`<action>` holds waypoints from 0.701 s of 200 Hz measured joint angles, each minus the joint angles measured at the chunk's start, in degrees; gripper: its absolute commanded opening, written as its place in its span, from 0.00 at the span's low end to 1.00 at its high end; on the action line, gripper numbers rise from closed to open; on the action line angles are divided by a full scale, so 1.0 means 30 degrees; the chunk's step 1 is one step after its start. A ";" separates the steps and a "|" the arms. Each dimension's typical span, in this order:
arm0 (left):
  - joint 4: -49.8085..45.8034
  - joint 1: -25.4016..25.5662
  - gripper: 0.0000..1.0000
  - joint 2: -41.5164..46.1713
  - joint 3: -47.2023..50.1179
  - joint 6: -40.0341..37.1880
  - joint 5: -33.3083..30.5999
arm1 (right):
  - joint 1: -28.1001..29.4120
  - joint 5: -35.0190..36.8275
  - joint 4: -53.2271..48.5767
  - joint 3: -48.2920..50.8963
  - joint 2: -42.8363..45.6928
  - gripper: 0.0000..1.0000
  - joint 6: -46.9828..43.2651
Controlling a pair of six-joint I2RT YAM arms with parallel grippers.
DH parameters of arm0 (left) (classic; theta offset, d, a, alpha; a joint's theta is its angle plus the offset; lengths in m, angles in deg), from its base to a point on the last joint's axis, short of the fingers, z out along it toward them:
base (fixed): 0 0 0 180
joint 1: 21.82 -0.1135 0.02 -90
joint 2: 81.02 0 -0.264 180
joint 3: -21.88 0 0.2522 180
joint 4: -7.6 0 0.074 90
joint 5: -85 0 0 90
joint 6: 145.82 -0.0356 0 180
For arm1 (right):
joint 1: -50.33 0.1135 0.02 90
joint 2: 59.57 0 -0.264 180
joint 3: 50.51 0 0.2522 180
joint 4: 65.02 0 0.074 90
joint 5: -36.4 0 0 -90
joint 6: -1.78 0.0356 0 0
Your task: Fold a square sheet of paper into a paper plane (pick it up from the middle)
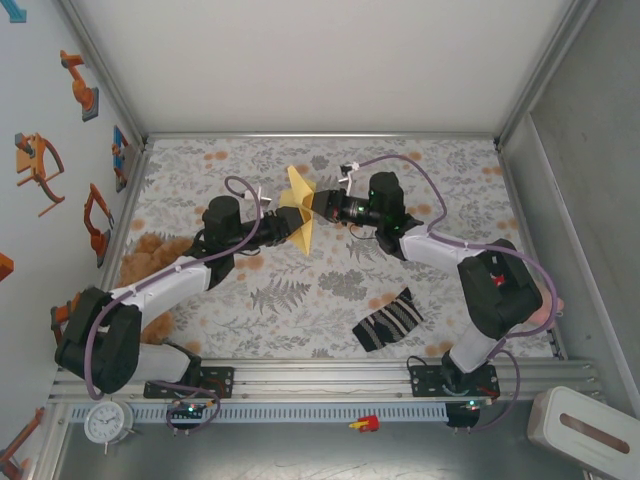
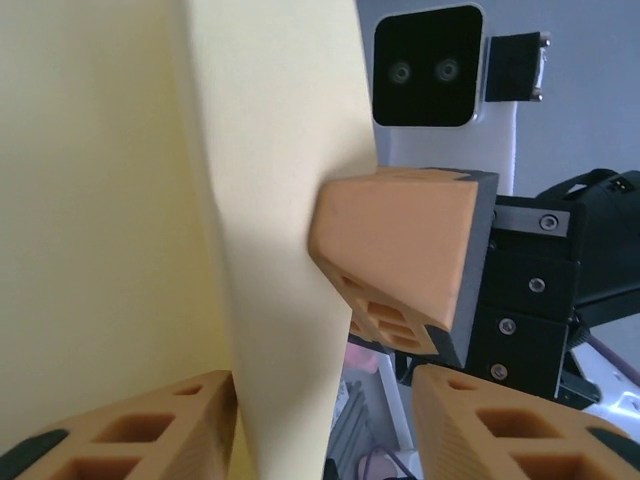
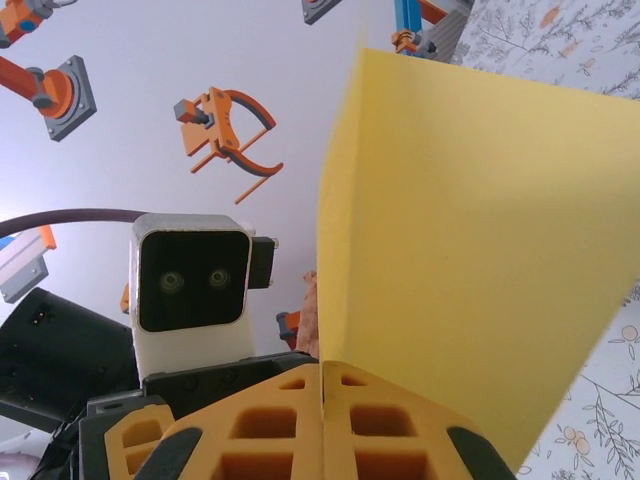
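Two-handed hold mid-air | right gripper (image 3: 322, 372) clamps yellow paper (image 1: 299, 186) above table (image 1: 300, 295) | left gripper (image 1: 296, 222) seemingly half-apart around its fold | I square left jaws on crease before squeezing.

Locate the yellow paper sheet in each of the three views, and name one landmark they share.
Top external: yellow paper sheet upright, slightly up-left of centre.
Left wrist: fills the left half.
Right wrist: right of centre, reaching the right edge.
Shared landmark: the right end effector, shut on the sheet, visible in all three.
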 measured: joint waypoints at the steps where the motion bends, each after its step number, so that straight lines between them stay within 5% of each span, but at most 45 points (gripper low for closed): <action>1: 0.0044 0.0000 0.45 -0.0007 0.0000 -0.0007 0.0022 | 0.0000 -0.0007 0.0007 0.0000 0.0000 0.02 0.0000; 94: 0.1690 -0.0007 0.27 -0.0729 0.0240 0.0867 0.0561 | -0.0219 -0.0328 0.1049 0.0313 0.0073 0.06 0.0903; 140: 0.1851 -0.0007 0.21 -0.0772 0.0240 0.0933 0.0568 | -0.0510 -0.0306 0.1180 0.0743 0.0204 0.16 0.1209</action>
